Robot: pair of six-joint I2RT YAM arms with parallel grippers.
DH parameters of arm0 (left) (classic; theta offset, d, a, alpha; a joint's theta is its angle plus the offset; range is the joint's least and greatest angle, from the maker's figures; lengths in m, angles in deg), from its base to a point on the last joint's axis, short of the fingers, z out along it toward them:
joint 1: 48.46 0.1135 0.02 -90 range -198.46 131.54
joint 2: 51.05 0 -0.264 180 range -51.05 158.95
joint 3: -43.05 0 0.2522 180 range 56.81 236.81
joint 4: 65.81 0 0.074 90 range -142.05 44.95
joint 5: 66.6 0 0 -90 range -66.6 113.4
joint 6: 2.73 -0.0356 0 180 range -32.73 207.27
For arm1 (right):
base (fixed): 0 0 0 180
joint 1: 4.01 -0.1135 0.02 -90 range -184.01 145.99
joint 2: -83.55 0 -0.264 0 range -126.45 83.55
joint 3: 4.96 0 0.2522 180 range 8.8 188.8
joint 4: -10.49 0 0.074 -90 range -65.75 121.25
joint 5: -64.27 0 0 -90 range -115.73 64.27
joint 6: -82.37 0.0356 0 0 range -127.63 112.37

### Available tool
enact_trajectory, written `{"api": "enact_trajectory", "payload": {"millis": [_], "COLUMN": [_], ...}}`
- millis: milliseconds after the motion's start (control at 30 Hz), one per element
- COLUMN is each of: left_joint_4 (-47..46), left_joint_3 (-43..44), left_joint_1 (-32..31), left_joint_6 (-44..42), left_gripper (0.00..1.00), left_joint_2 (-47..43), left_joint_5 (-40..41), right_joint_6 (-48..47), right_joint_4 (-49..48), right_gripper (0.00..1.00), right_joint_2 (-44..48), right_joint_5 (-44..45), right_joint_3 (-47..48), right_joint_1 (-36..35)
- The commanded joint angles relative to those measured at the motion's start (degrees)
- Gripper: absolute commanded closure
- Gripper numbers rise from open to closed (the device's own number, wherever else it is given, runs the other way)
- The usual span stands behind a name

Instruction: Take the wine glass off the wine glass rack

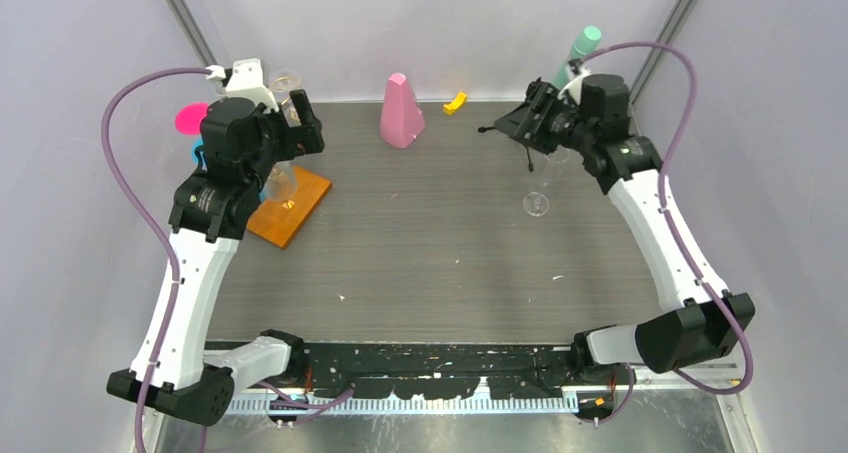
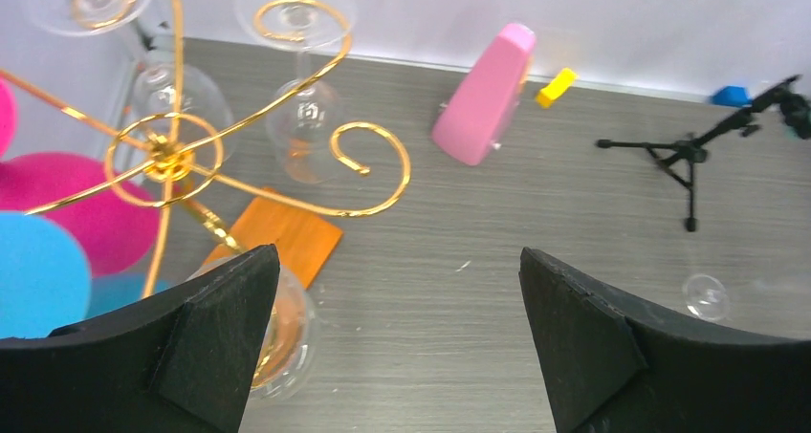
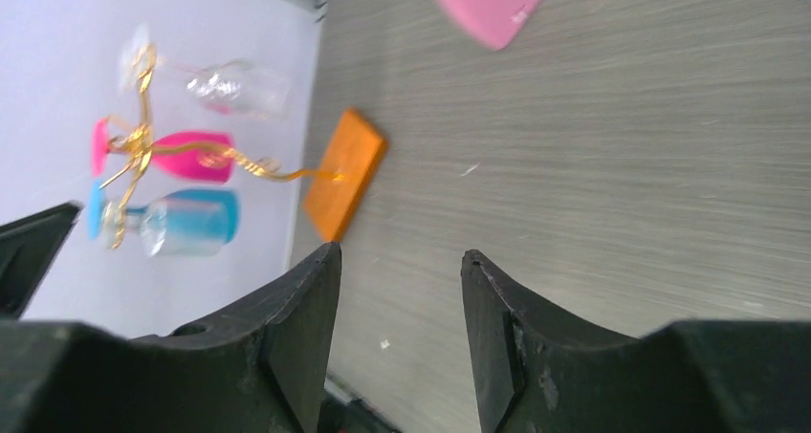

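Observation:
The wine glass rack (image 2: 167, 156) is a gold wire stand on an orange wooden base (image 1: 292, 208), at the table's back left. Clear wine glasses (image 2: 301, 118) hang upside down from its spiral arms, beside a pink glass (image 3: 191, 158) and a blue glass (image 3: 182, 225). My left gripper (image 1: 300, 123) is open and empty above the rack's right side, and its left finger (image 2: 206, 342) covers part of a hanging clear glass (image 2: 282, 342). Another clear wine glass (image 1: 536, 201) stands on the table. My right gripper (image 1: 520, 121) is open and empty just above and behind it.
A pink cone-shaped object (image 1: 403, 111) and a small yellow piece (image 1: 456, 102) stand at the back centre. A black tripod (image 2: 684, 156) with a mint-green tube (image 1: 582, 45) is at the back right, close to the right gripper. Walls close in the table.

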Motion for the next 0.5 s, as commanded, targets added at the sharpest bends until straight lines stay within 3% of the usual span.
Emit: {"api": "enact_trajectory", "payload": {"millis": [0,200,333,467], "left_joint_4": [3.0,7.0,7.6,8.3], "left_joint_3": [1.9,-0.8,-2.1,-2.3], "left_joint_1": [0.7,1.7,2.1,2.2], "left_joint_6": [-3.2,-5.4,-5.3,-5.4], "left_gripper": [0.0,0.0,0.0,0.0], "left_joint_2": [-1.9,-5.5,-7.3,-8.3], "left_joint_5": [8.2,14.6,14.5,15.0], "right_joint_6": [12.9,23.0,35.3,44.9], "right_joint_4": [-20.6,-29.6,-46.9,-56.9], "right_gripper": [0.45,0.45,0.45,0.45], "right_joint_2": [-1.1,-7.8,-14.2,-22.8], "right_joint_5": [-11.3,-8.1,-8.8,-9.9], "right_joint_3": [-6.1,-7.1,-7.6,-2.9], "right_joint_1": [-6.7,-16.8,-21.4,-26.3]}}
